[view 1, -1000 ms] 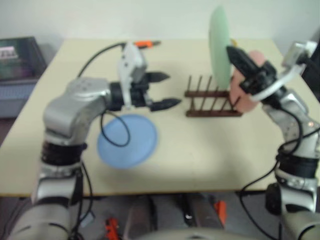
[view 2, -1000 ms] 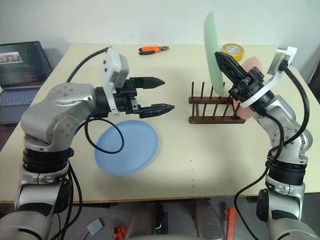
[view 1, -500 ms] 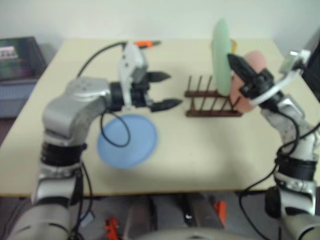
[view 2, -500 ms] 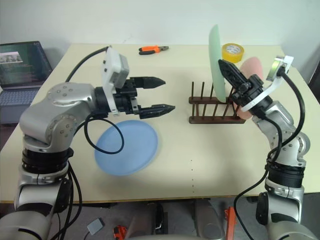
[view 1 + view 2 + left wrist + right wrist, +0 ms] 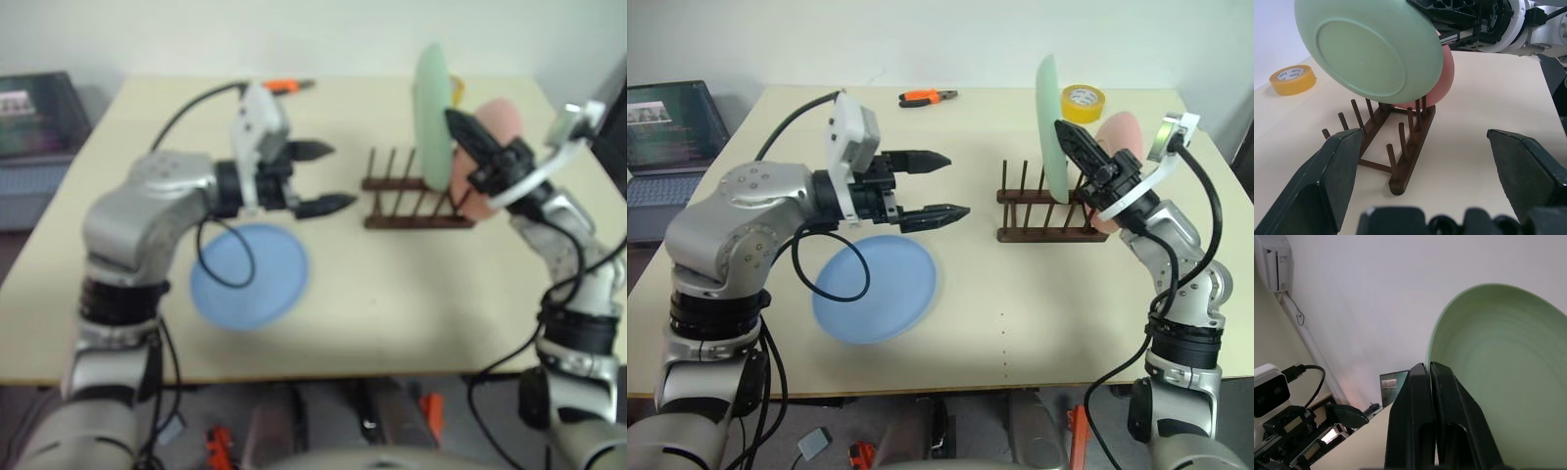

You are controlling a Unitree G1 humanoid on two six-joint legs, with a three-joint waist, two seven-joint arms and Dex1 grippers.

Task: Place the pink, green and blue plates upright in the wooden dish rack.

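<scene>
My right gripper (image 5: 1061,108) is shut on the rim of the mint green plate (image 5: 1050,117), holding it upright over the right end of the wooden dish rack (image 5: 1038,217). The plate's lower edge sits about level with the peg tops. Just behind it, the pink plate (image 5: 1120,137) stands upright at the rack's right end. The blue plate (image 5: 877,289) lies flat on the table to the left. Above its far edge my left gripper (image 5: 955,184) hangs open and empty, pointing at the rack. In the left wrist view the green plate (image 5: 1366,49) overlaps the pink plate (image 5: 1447,83).
A yellow tape roll (image 5: 1083,98) lies behind the rack, and orange-handled pliers (image 5: 926,96) near the table's far edge. A laptop (image 5: 671,127) stands off the table's left side. The beige table (image 5: 1019,313) has bare room in front of the rack.
My right gripper has brought the green plate down towards the rack and tipped it slightly. The left gripper and the blue plate have stayed put.
</scene>
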